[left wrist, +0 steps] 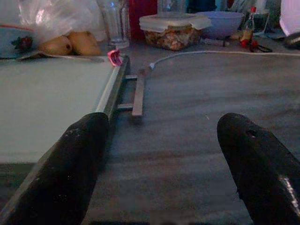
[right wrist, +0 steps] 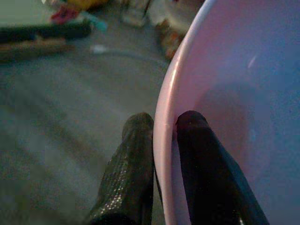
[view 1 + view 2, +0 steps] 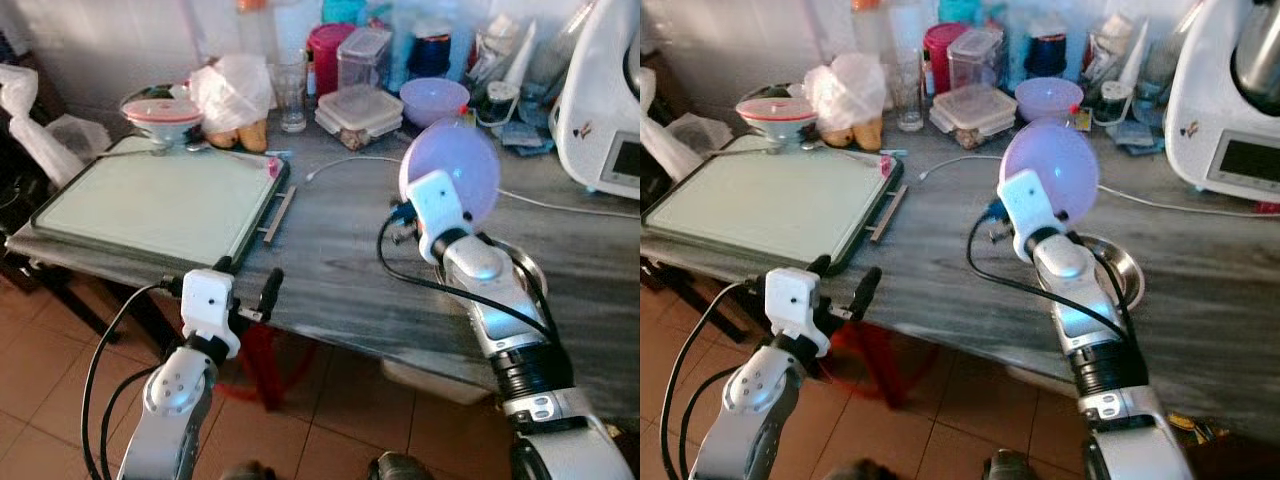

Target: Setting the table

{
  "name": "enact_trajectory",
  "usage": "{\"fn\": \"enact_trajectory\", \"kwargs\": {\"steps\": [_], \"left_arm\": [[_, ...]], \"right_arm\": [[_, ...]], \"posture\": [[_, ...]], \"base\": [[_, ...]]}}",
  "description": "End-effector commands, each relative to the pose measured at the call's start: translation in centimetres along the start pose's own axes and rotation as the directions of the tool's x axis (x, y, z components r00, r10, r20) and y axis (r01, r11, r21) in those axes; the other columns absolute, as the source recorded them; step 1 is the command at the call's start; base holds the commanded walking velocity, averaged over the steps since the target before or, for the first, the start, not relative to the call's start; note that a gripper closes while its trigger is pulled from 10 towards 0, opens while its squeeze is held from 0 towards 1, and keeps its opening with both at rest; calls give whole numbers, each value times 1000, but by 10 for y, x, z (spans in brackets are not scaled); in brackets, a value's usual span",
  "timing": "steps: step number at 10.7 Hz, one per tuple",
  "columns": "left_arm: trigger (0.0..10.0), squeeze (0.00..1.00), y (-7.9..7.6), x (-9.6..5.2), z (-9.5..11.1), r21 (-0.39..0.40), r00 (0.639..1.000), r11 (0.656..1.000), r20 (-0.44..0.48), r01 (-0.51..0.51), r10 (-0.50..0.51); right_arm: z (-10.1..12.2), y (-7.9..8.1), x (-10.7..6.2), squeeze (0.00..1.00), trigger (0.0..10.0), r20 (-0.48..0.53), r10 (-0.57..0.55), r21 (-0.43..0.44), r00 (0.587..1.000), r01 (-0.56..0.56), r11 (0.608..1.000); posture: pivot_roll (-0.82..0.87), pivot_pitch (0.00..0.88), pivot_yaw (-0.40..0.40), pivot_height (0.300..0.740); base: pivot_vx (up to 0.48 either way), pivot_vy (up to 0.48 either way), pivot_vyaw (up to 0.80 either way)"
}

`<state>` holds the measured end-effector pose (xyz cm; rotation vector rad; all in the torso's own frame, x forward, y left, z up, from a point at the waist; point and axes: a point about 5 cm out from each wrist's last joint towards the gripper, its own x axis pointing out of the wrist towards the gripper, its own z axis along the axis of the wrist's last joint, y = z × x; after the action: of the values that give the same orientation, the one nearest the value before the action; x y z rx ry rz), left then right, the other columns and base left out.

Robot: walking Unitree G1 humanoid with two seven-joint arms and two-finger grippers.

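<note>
Right wrist view: right gripper [image 2: 164,140] pinches lilac bowl [image 2: 234,93] rim, lifted above grey surface [image 3: 330,260], hiding its fingertips in eye views. Left gripper [image 1: 173,154] spread, near tray [image 1: 42,103] edge; a steel dish [image 3: 1120,265] is partly hidden behind right arm.

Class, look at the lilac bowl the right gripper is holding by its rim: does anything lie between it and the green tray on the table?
Nothing visible blocks it. The right gripper pinches the lilac bowl above the table; bare grey tabletop reaches to the green tray. A white cable lies farther back.
</note>
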<state>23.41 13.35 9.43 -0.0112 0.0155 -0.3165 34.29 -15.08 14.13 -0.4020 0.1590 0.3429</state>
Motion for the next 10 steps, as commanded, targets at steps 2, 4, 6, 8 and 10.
{"fn": "enact_trajectory", "kwargs": {"steps": [2, 4, 6, 8, 10], "left_arm": [[10000, 0, -2, -1, 4, -2, 1000, 1000, 6, 10, -9], [10000, 0, -2, -1, 4, -2, 1000, 1000, 0, 15, -15], [10000, 0, -3, -1, 4, -5, 1000, 1000, -5, 16, -16], [10000, 0, -4, -1, 4, -9, 1000, 1000, -8, 18, -19], [10000, 0, -4, 0, 4, -10, 1000, 1000, -10, 22, -22]], "right_arm": [[-3, 6, 0, 0, 10000, -80, 112, -17, 990, -114, 993], [-12, 11, -4, 0, 10000, -123, 175, -33, 977, -181, 983], [-13, 10, -6, 0, 10000, -149, 214, -32, 965, -221, 975], [-13, 9, -9, 0, 10000, -178, 255, -21, 951, -262, 965], [-14, 7, -13, 149, 10000, -209, 287, -8, 935, -295, 956]], "posture": [[-32, 62, 56, 740], [-31, 65, 57, 740], [-31, 64, 55, 740], [-32, 62, 54, 740], [-34, 60, 55, 740]], "base": [[0, 0, 0], [0, 0, 0], [0, 0, 0], [0, 0, 0], [0, 0, 0]]}}
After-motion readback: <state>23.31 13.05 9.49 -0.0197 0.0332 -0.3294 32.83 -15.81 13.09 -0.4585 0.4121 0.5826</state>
